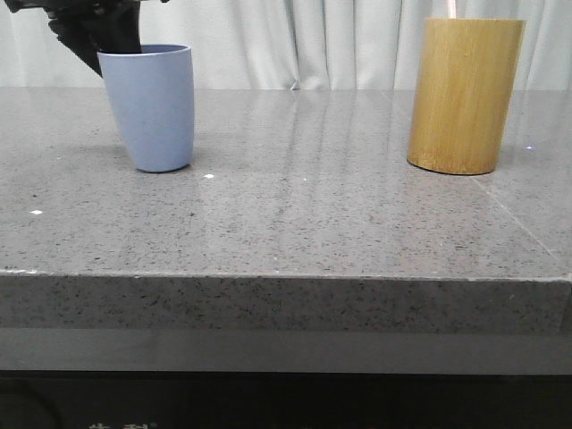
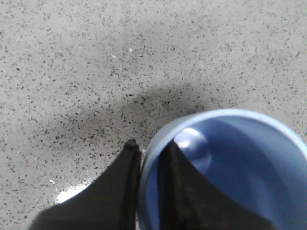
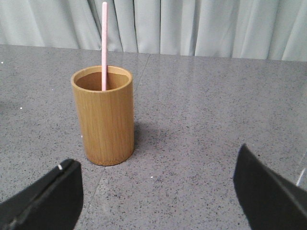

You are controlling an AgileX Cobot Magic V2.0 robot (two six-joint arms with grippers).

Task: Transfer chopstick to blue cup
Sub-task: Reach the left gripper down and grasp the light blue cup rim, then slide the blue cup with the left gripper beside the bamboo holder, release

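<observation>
The blue cup stands at the back left of the table and seems to lean a little to the left. My left gripper is shut on the blue cup's rim, one finger inside and one outside; it shows as a dark shape behind the cup in the front view. One pale pink chopstick stands upright in the bamboo cylinder, and its tip pokes above the cylinder at the back right. My right gripper is open, off to one side of the cylinder, holding nothing.
The table is a grey speckled stone top with its front edge near the camera. A pale curtain hangs behind it.
</observation>
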